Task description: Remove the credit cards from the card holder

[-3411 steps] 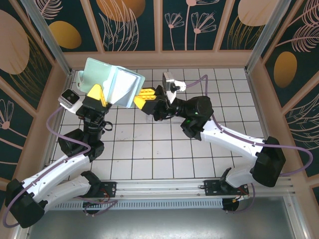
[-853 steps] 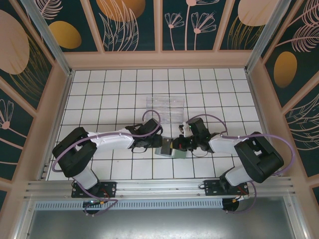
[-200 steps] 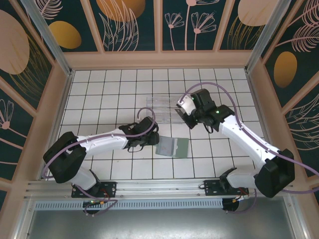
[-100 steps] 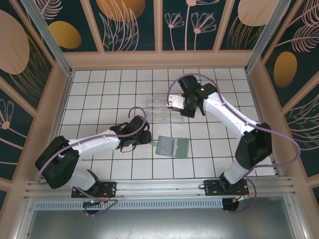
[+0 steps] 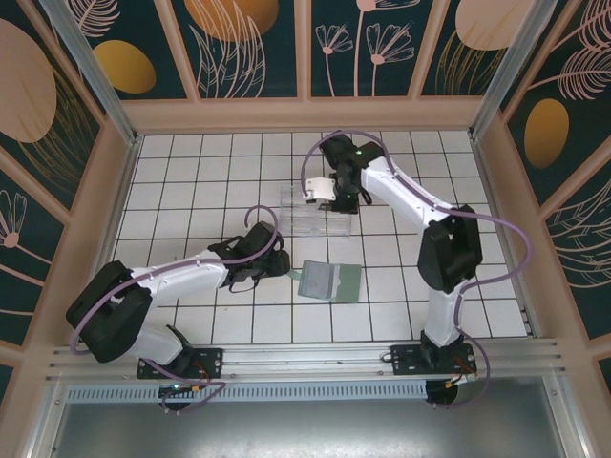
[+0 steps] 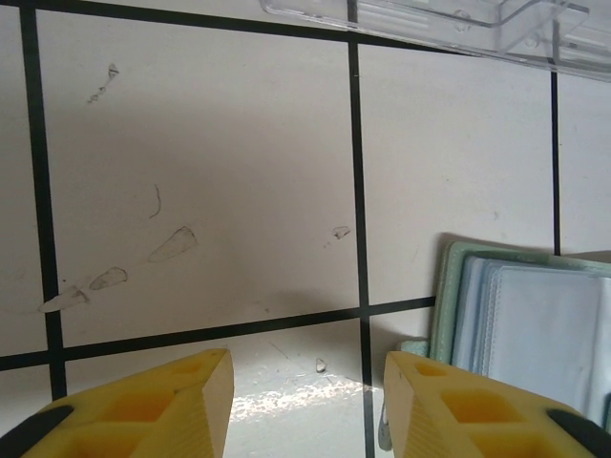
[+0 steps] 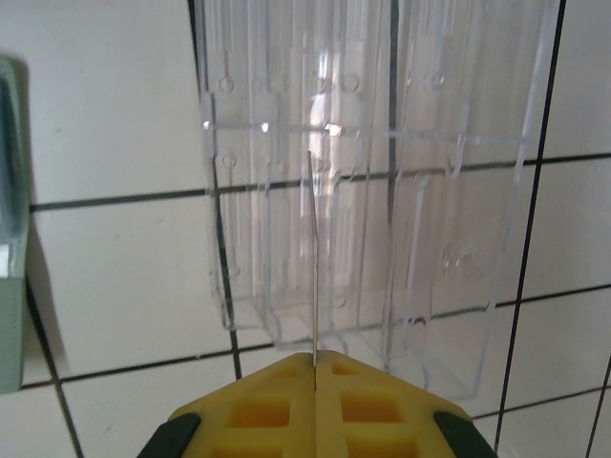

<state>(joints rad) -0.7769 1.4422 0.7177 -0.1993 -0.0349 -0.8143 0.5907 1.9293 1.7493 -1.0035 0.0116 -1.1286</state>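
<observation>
The card holder [image 5: 327, 281] lies open on the tiled floor, grey-green with a blue-grey inside; its left edge [image 6: 520, 329] lies just right of my left gripper [image 6: 305, 401]. That gripper [image 5: 279, 267] is low over the floor and open, with bare tile between its yellow fingers. My right gripper [image 7: 314, 358] is shut on a pale credit card [image 7: 312, 258], seen edge-on as a thin line. In the top view the card [image 5: 318, 191] and the right gripper [image 5: 334, 196] hang over the clear tray [image 5: 313, 212].
The clear plastic tray [image 7: 382, 191] with its ribbed slots lies below the held card; its near edge [image 6: 430, 19] is at the top of the left wrist view. The holder's edge [image 7: 8, 248] is at the far left of the right wrist view. Walls ring the tiled floor.
My right arm has swung from beside the holder toward the back, carrying the pale card over the clear tray. The left gripper has drawn back slightly to the left and is now open.
</observation>
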